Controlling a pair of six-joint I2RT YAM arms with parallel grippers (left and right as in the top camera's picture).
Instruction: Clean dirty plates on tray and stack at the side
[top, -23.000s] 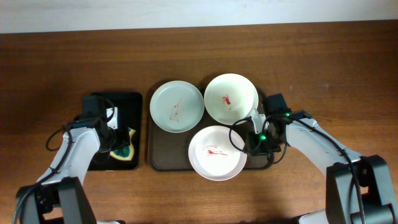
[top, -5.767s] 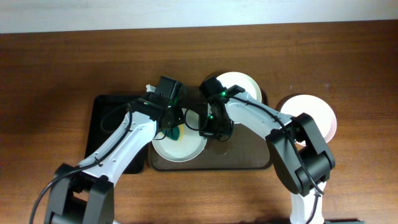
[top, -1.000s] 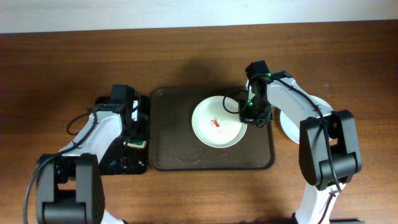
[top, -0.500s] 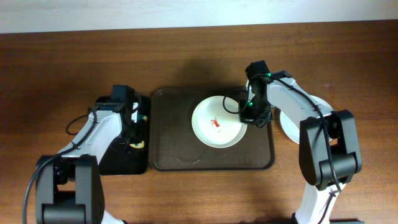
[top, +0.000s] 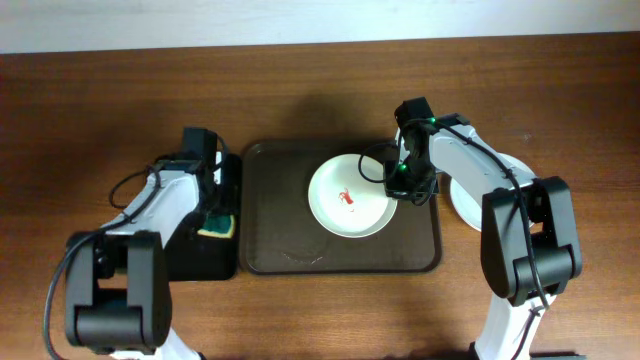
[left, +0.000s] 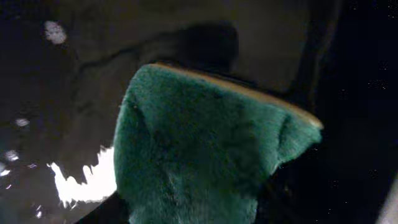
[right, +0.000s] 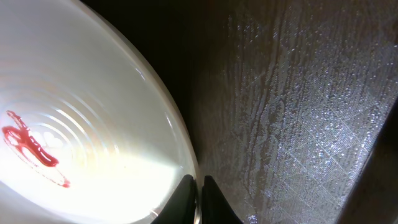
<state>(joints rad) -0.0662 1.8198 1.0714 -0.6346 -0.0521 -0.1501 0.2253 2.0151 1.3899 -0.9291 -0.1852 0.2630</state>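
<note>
One dirty white plate (top: 345, 200) with a red smear lies on the dark brown tray (top: 290, 230), right of its middle. My right gripper (top: 398, 185) is shut on the plate's right rim. In the right wrist view the two fingers (right: 199, 200) pinch the rim of the plate (right: 74, 143) above the textured tray (right: 298, 124). My left gripper (top: 213, 205) is over the black tray (top: 195, 255), closing on a green sponge (top: 219, 226). The sponge (left: 199, 155) fills the left wrist view and hides the fingers. The other plates (top: 462, 208) lie right of the brown tray, partly under my right arm.
The black tray lies directly left of the brown tray, with its wet dark floor (left: 74, 93) showing in the left wrist view. The wooden table (top: 100, 110) runs all round. A pale wall edge (top: 300, 20) borders the far side.
My left gripper has shifted slightly toward the far end of the black tray, and the sponge has moved with it. My right gripper and the plate have moved.
</note>
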